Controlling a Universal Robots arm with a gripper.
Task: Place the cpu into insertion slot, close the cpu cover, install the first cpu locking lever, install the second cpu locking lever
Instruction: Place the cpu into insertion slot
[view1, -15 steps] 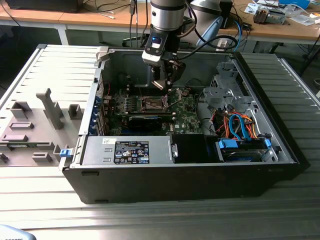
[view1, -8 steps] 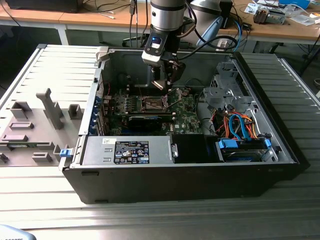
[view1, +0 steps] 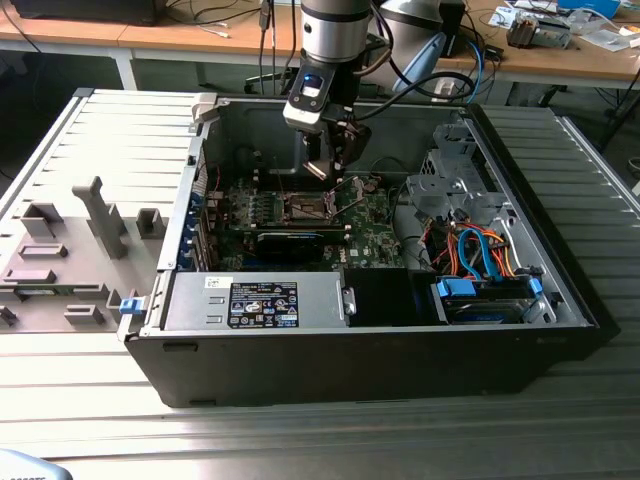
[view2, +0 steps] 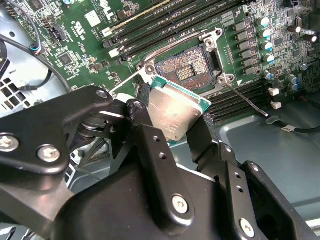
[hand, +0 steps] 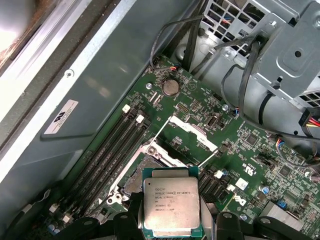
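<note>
At the exterior view's left, a grey moulded plastic side panel (view1: 70, 250) lies flat on the ribbed metal worktop (view1: 300, 440). Just beside it is the open black steel computer case (view1: 370, 350). Along the case's near wall sits a silver-grey labelled power-supply box (view1: 255, 303).

Over the middle of the green circuit board (view1: 375, 235) hangs the silver-and-black robot arm (view1: 335, 40). Its black metal jaws are drawn narrow onto two opposite edges of the cpu (view2: 175, 107). This is a small flat nearly square chip, with two sides slightly longer than the other two. It is held above the board, apart from the socket, with its dull silver-grey metal top turned away from the board. In the first wrist view the cpu (hand: 171, 207) shows rounded corners, faint print and a thin green rim around the metal.

Near it the insertion slot (view2: 187, 70), a square black socket with a field of fine gold contacts and a silver rim, lies bare. The cpu cover (hand: 192, 131), a thin silver frame with a big square window, stands swung up on its hinge. A thin steel wire lever (view2: 246, 100) angles out from the socket's corner over the board.

Further right are a perforated grey metal drive cage (view1: 450, 180) and a bundle of blue and orange cables (view1: 480, 250).
</note>
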